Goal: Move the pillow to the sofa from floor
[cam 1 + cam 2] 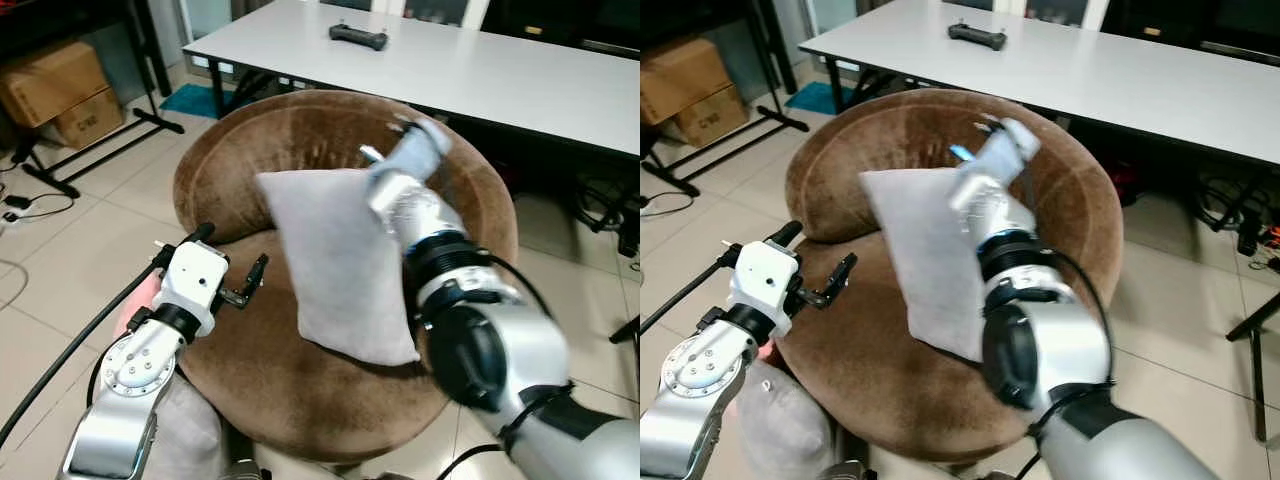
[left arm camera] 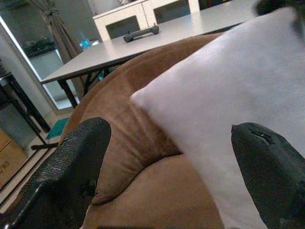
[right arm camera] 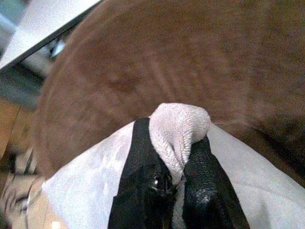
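A grey pillow [image 1: 340,270] stands tilted on the seat of the round brown sofa [image 1: 290,390], leaning towards its backrest. My right gripper [image 3: 174,160] is shut on the pillow's top corner [image 3: 180,125], which is pinched between the two black fingers; the right arm [image 1: 430,230] reaches over the pillow from the front right. My left gripper [image 1: 232,255] is open at the sofa's left edge, its fingers [image 2: 71,162] spread, a short way from the pillow's lower left side and not touching it.
A white table [image 1: 480,70] with a black controller [image 1: 358,37] stands behind the sofa. Cardboard boxes [image 1: 60,90] and black rack legs [image 1: 100,150] are at the far left. A grey cushion [image 1: 780,430] lies on the floor under my left arm. Cables run at the right.
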You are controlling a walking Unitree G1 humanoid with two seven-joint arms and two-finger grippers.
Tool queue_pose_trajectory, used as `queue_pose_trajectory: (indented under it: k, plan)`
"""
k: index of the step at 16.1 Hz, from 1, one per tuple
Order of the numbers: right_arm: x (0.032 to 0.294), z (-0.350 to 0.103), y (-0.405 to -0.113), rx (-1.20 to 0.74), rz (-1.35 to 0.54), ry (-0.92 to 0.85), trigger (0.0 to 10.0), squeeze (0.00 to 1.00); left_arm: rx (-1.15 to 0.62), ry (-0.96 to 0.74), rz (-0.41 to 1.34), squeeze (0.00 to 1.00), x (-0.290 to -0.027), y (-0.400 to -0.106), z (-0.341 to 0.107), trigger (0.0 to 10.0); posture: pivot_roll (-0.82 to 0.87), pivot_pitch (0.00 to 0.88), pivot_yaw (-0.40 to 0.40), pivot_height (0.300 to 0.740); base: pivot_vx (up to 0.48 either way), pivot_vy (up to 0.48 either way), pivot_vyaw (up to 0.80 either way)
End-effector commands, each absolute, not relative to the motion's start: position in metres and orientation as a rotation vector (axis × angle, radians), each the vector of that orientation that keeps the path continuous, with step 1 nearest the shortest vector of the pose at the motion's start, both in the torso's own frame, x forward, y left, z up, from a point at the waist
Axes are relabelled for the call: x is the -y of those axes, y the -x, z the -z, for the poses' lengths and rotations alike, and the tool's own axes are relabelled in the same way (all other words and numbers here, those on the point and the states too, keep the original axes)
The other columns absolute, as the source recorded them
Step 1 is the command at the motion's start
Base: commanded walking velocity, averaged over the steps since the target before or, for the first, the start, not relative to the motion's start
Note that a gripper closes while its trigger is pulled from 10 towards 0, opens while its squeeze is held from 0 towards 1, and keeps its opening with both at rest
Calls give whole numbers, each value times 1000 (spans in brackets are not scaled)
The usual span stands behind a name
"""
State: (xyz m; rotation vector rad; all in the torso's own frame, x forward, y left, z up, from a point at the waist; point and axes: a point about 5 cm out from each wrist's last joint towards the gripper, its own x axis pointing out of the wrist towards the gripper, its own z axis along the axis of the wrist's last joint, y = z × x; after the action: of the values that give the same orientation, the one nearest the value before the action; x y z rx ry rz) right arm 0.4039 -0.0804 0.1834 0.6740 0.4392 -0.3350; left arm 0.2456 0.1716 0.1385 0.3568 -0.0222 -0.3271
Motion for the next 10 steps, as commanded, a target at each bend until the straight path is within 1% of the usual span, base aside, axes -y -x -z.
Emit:
queue_pose_trajectory:
  k: [1, 4, 5, 6, 7, 8, 10]
  plan:
    - [102, -180, -405, -431, 453, -721, 10000, 0, 22, -367, 330, 0, -174, -245, -141, 10000, 102, 0, -48, 740, 0, 0, 0]
    - [126, -165, -403, -422, 534, -717, 10000, 0, 24, -372, 327, 0, -176, -247, -142, 10000, 110, 0, -47, 740, 0, 0, 0]
    - [140, -161, -402, -405, 580, -724, 10000, 0, 26, -375, 327, 0, -176, -247, -143, 10000, 113, 0, -47, 740, 0, 0, 0]
    - [165, -158, -400, -369, 659, -738, 10000, 0, 27, -379, 329, 0, -177, -247, -144, 10000, 117, 0, -42, 740, 0, 0, 0]
    - [169, -158, -399, -364, 671, -740, 10000, 0, 27, -380, 329, 0, -177, -247, -144, 10000, 117, 0, -42, 740, 0, 0, 0]
    - [185, -157, -397, -337, 726, -731, 10000, 0, 28, -384, 334, 0, -178, -247, -144, 10000, 116, 0, -37, 740, 0, 0, 0]
    - [192, -157, -397, -311, 725, -731, 10000, 0, 30, -385, 344, 0, -177, -248, -145, 10000, 116, 0, -37, 740, 0, 0, 0]
